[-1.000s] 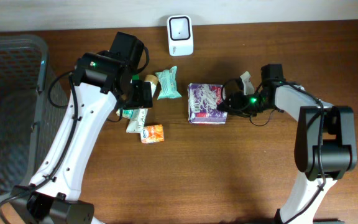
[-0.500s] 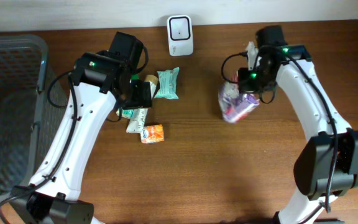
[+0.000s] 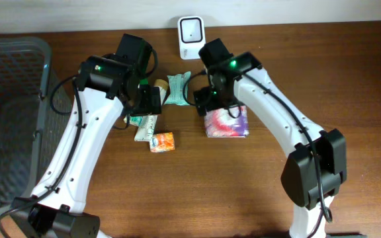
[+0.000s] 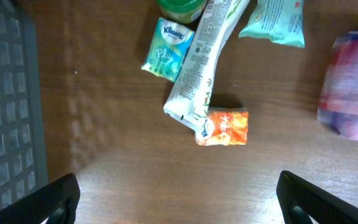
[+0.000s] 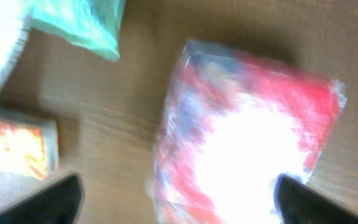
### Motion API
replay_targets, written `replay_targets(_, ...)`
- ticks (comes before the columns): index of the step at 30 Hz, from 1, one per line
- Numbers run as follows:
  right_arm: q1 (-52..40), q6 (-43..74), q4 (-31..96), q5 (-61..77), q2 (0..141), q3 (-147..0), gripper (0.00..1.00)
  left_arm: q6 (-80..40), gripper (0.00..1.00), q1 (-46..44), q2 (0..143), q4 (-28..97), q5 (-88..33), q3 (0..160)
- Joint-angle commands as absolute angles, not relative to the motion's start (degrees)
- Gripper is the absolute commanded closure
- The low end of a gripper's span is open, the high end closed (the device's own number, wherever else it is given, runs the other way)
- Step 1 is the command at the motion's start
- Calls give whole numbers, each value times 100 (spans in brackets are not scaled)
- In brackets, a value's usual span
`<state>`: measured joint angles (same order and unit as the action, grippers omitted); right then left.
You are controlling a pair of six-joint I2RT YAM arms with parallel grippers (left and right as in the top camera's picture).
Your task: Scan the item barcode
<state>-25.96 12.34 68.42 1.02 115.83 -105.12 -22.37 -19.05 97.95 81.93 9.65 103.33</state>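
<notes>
Two end effectors hang over the desk (image 3: 376,99), both spread wide and gripping nothing. The left end effector (image 4: 179,199) shows its fingertips at the lower corners of the wrist view, far apart, with bare wood between them. It sits above a small clutter: a white tube (image 4: 201,62) lying aslant, an orange packet (image 4: 224,127) touching the tube's lower end, a tissue pack (image 4: 166,51) just beside the tube, and a teal pouch (image 4: 273,22) at the upper right. The right end effector (image 5: 179,202) is likewise wide open, with its fingertips at the bottom corners of its blurred view. The pack (image 3: 228,123), red and purple in clear wrap, is falling onto the desk at the centre of the overhead frame, right under that arm. The scanner (image 3: 192,29) stands at the top centre, well apart from the pack. One grey basket (image 3: 18,49) fills the left edge.
</notes>
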Motion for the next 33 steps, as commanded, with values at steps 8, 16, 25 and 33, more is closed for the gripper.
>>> replay_targets(8, -687, -429, 7098, 1935, 11568, -10082, 1, -2311, 1, -1870, 9771, 8195, 967, 10346)
replay_targets(16, -517, -425, 4499, 3778, 11568, -7671, 2, -2314, 1, -1870, 9771, 8195, 969, 10346)
replay_targets(25, -532, 690, 3553, 4635, 11544, -8130, 96, -2311, 1, -1868, 9771, 8195, 967, 10346)
replay_targets(33, -985, 3334, -296, 2794, 11596, -9080, 96, -2314, 1, -1870, 9771, 8195, 969, 10346)
